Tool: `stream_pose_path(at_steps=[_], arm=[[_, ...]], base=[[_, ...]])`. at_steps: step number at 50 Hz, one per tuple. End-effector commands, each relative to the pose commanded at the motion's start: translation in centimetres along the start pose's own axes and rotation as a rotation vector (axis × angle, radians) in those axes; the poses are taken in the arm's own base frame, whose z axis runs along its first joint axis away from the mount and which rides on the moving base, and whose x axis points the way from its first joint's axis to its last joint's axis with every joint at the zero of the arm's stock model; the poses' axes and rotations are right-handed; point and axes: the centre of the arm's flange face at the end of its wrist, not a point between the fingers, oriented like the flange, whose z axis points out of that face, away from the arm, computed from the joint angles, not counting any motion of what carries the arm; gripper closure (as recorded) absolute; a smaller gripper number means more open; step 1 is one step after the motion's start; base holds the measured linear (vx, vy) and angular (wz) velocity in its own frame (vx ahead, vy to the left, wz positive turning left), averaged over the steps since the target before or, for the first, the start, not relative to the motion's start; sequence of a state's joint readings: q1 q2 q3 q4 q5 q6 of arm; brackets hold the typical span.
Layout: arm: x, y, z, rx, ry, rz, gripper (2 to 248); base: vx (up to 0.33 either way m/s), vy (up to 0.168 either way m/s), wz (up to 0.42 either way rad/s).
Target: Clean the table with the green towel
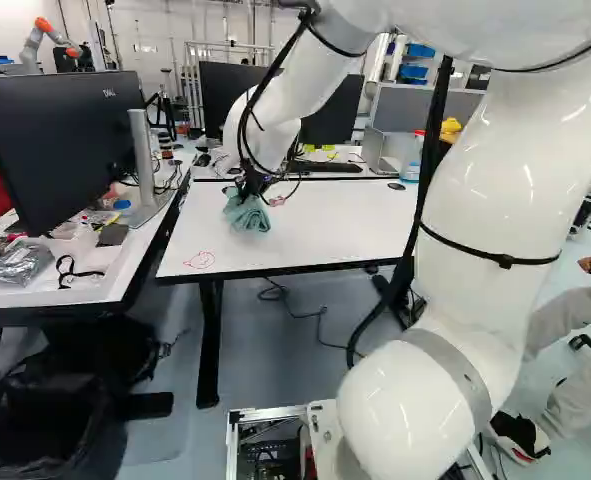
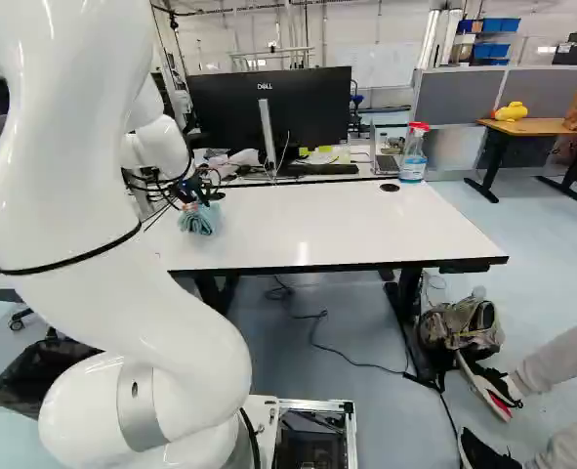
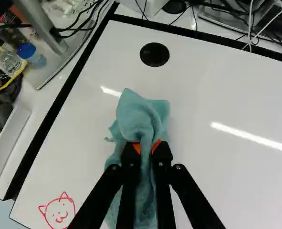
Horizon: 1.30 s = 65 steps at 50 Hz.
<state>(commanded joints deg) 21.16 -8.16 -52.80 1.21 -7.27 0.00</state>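
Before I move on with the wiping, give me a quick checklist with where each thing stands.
1. Towel pinched in gripper: ok.
2. Towel within the edges of the white table: ok.
3. Towel pressed firmly on the tabletop: cannot tell.
4. Red cat doodle wiped off: not ok, its lines show clearly.
5. Spray bottle away from the towel: ok, over by the table's far right corner.
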Motion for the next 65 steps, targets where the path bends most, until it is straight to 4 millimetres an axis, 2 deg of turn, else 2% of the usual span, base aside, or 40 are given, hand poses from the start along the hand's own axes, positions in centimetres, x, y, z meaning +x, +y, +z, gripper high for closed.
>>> stream_pose_path(at_steps=[7,15,33,44,65], arm=[[0.5,0.8,-0.7,-0.010,0.017,0.013,208],[0.6,1.7,-0.7,-0.021,0.018,0.027,208],[-0.1,3.3,-1.2,-0.039,0.016,0.051,208],[-0.8,3.8,-1.8,-0.047,0.015,0.061,208],[-0.8,3.8,-1.8,-0.047,0.015,0.061,208]], base=[[0.000,0.000,0.000],[0.000,0.000,0.000],[0.000,0.000,0.000],[0.000,0.000,0.000],[0.000,0.000,0.000]])
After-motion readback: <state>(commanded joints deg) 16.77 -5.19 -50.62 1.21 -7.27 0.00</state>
